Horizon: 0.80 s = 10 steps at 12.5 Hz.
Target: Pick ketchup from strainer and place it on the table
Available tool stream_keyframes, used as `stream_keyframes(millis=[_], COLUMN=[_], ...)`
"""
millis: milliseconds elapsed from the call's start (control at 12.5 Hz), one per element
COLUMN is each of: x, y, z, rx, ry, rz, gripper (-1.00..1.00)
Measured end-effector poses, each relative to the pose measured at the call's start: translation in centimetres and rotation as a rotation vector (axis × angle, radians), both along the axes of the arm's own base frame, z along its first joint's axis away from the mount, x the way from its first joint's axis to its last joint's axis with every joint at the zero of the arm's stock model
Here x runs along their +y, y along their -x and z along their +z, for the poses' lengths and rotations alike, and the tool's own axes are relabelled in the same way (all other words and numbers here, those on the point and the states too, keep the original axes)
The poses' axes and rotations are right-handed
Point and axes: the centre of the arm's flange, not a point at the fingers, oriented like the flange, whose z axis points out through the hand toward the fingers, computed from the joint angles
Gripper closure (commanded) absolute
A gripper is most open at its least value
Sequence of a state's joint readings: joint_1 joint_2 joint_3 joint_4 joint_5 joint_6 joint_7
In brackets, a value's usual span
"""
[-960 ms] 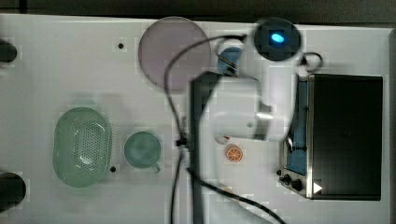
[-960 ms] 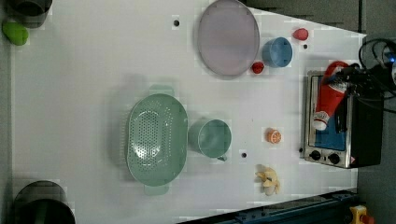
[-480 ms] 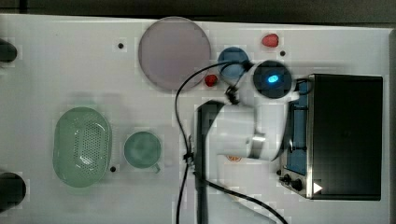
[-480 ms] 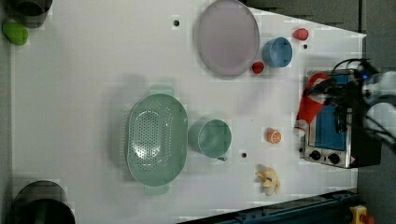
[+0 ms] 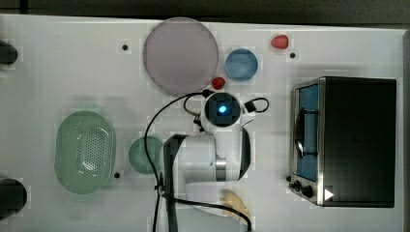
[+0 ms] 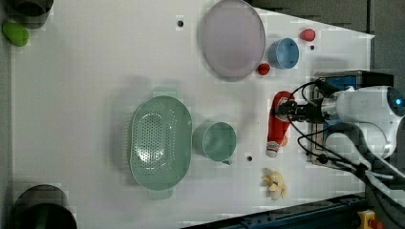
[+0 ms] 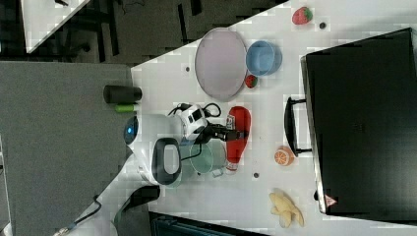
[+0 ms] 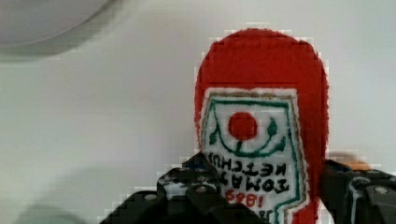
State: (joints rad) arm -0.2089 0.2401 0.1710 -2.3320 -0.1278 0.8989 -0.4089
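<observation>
Ketchup: the ketchup [image 6: 277, 125] is a red bottle with its white cap pointing to the lower edge of the left view, right of centre there, between the green cup [image 6: 216, 140] and the toaster oven [image 6: 341, 81].
Gripper: the gripper [image 6: 286, 110] is closed on the ketchup near its red base end; in the wrist view the black fingers [image 8: 196, 186] sit on either side of the labelled body.
Height: I cannot tell whether the ketchup touches the surface [image 6: 95, 71] or hangs just above it.
Strainer: the strainer [image 6: 160, 142] lies left of centre in the left view, holding nothing, well apart from the ketchup, with the green cup just beside it.
Arm: the white arm [image 5: 217, 150] reaches over the middle of the surface in the top view.
Nearby: an orange slice [image 7: 283, 157] lies near the ketchup in the right view; a banana [image 7: 285, 209] sits toward the lower right; a small strawberry [image 6: 263, 69] lies between the purple plate [image 6: 231, 38] and the blue bowl [image 6: 282, 53].
</observation>
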Motion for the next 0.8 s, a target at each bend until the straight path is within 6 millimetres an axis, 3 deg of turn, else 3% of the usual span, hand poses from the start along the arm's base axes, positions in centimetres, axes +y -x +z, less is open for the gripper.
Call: stream_keyframes(millis=[80,320,400,640,800], x=[0.6,1.2,0.9,-0.1,-0.7], y=[0.3,0.2,0.2,0.1,-0.4], z=[-0.8,-3.1,-3.6,-2.9,-0.3], rx=[-0.017,-0.061,-0.061,-0.070,-0.096], ry=[-0.008,-0.033,-0.035,-0.025,-0.010], rz=[0.012,0.013,0.008,-0.004,-0.012], gripper=[-0.27,-0.89,-0.99,-1.00,-1.00])
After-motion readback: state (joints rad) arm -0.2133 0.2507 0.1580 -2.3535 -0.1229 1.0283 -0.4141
